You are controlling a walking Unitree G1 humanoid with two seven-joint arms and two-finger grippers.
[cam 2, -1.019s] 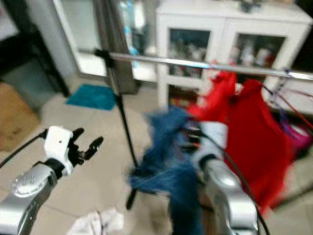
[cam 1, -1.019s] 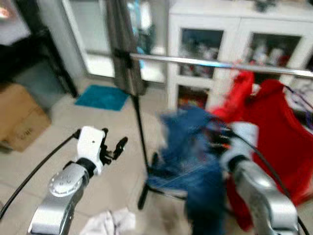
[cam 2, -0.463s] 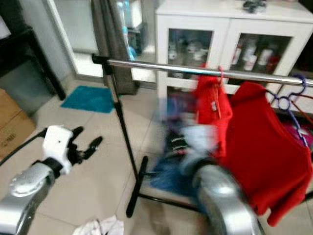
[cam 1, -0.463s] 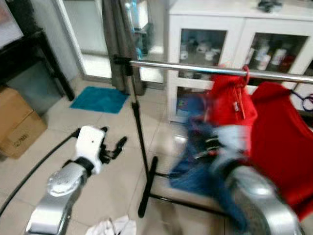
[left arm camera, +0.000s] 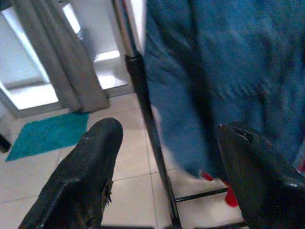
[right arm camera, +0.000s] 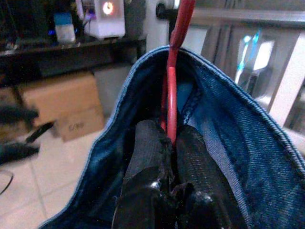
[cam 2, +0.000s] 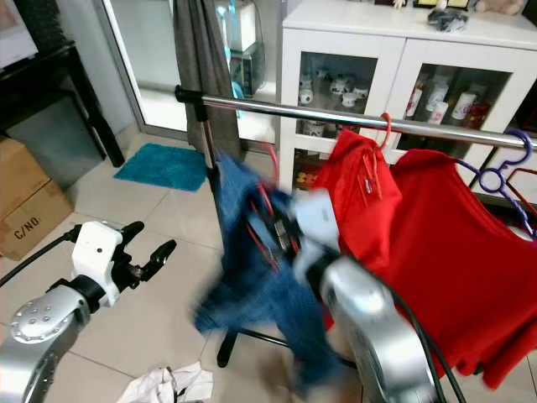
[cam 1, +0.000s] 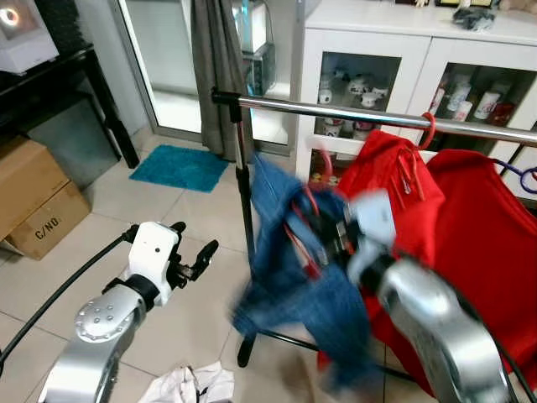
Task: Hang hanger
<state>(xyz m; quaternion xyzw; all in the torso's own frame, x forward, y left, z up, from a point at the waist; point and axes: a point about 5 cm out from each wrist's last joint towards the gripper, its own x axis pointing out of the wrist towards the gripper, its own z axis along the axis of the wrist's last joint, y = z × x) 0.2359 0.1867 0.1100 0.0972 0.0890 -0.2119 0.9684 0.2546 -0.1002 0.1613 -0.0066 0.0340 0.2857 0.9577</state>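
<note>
Clamped on the neck of a red hanger (right arm camera: 172, 95), the right gripper (right arm camera: 164, 157) holds it inside the collar of a blue denim garment (cam 1: 289, 285), which drapes from the hanger in front of the clothes rail (cam 1: 336, 111). Hanger and denim sit just below the rail, near its upright post (cam 1: 245, 210), with the hook not yet over the bar. On the floor below the rail, toward the robot, lies a crumpled white cloth (cam 1: 189, 384). The left gripper (cam 1: 195, 259) hovers low and well apart from the rail on the post's side, its fingers (left arm camera: 83, 176) spread wide around nothing. Two red garments (cam 2: 419, 243) already hang on the rail beside the denim, the nearer one from a red hook. Behind the rail stands a white glass-door cabinet (cam 1: 394, 50), with a grey curtain (cam 1: 216, 67), a teal mat (cam 1: 180, 166) and a cardboard box (cam 1: 33, 206) off past the post.
</note>
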